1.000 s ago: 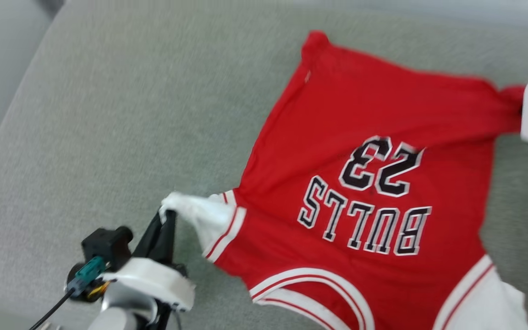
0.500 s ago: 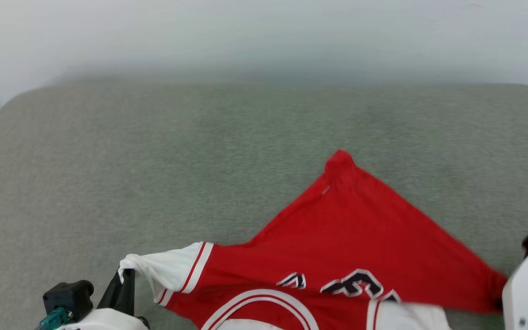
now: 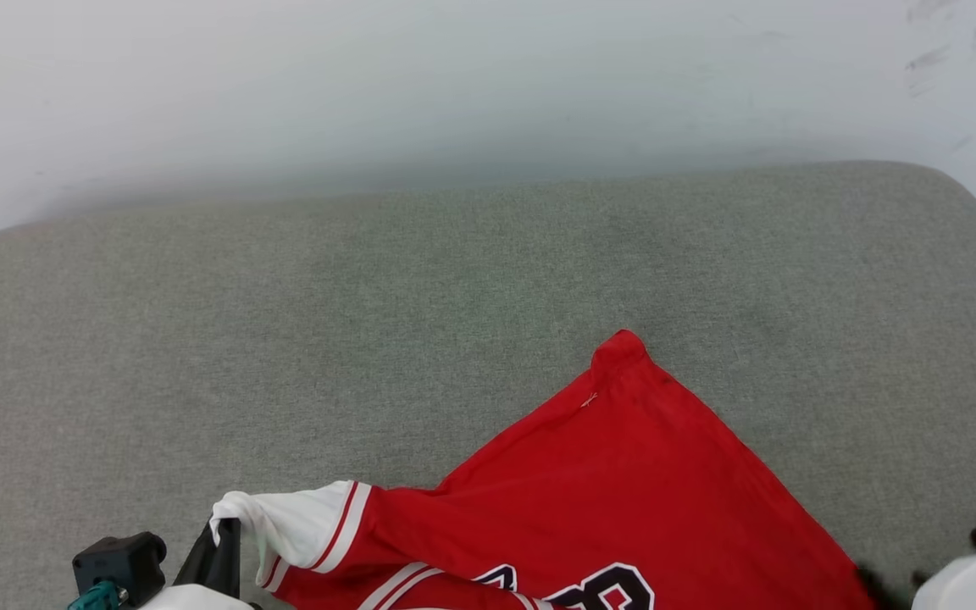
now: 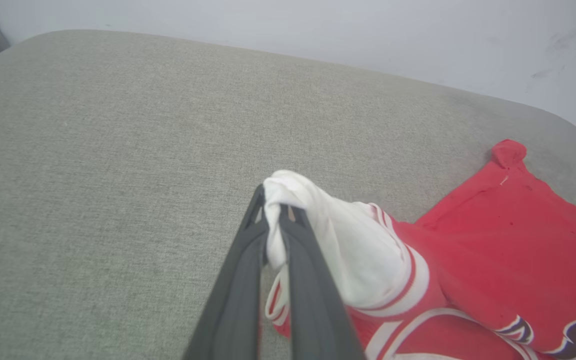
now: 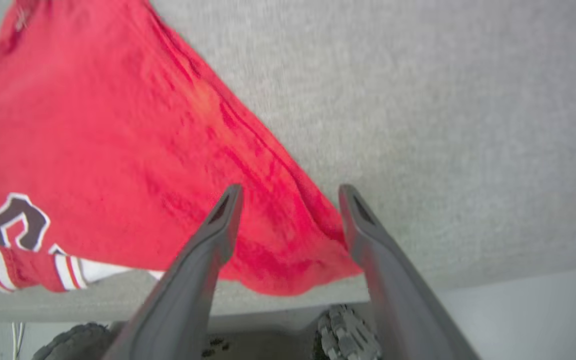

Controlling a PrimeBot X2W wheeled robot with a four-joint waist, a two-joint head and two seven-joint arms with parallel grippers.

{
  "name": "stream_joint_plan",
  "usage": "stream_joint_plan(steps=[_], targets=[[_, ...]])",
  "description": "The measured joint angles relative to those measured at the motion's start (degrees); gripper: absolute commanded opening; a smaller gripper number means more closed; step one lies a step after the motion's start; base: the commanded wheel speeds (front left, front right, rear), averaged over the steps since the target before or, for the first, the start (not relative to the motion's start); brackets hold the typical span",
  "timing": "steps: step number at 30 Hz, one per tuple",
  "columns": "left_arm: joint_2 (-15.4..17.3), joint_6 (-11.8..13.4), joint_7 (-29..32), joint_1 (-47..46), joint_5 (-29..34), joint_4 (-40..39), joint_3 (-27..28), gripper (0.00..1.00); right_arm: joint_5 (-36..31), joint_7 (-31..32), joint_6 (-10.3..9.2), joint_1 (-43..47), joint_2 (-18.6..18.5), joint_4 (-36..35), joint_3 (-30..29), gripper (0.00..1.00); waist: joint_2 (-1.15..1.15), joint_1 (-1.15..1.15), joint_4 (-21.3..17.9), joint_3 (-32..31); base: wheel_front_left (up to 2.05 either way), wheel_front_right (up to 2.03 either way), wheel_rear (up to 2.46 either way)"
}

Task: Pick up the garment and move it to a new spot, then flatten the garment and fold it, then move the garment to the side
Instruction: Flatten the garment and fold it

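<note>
The garment (image 3: 623, 500), a red jersey with white sleeves and black numerals, lies spread on the grey-green cushion at the near edge. My left gripper (image 3: 221, 542) is shut on the bunched white sleeve (image 4: 318, 225), lifting it slightly; in the left wrist view its fingertips (image 4: 273, 210) pinch the cloth. My right gripper (image 5: 290, 192) is open, its two fingers standing apart over the garment's red hem corner (image 5: 288, 260), which rests near the cushion's edge. The garment (image 5: 93, 150) stretches away to the left there. The right wrist's white housing (image 3: 975, 585) shows at the lower right.
The grey-green cushioned surface (image 3: 454, 296) runs wide to the left and back, ending at a white wall (image 3: 454, 85). Below the cushion's near edge, the right wrist view shows a treaded wheel (image 5: 348, 335) and pale floor.
The head camera has tilted up, so the garment sits lower in view. My right gripper has opened and let go of the red hem corner. The left still holds the white sleeve.
</note>
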Motion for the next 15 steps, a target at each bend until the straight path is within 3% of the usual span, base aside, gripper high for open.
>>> stream_joint_plan(steps=[8,11,15], targets=[[0.44,0.24,0.52,-1.59,0.76,-1.36,-0.76,0.0,-0.07,-25.24,0.0,-9.07,0.89,1.76,0.59,1.0,0.0,0.01,0.68,1.98,0.0,0.0,0.0],[0.13,0.14,0.51,-2.82,1.19,-1.83,-1.48,0.0,1.13,-29.31,0.0,-13.22,0.36,4.97,2.09,1.0,0.0,0.01,1.3,3.18,0.0,0.0,0.0],[-0.41,-0.51,0.45,-5.54,1.81,-2.25,-2.46,0.0,2.6,-27.24,0.0,-20.75,-1.35,9.11,6.26,1.0,0.0,0.01,2.65,5.21,0.0,0.0,0.0]])
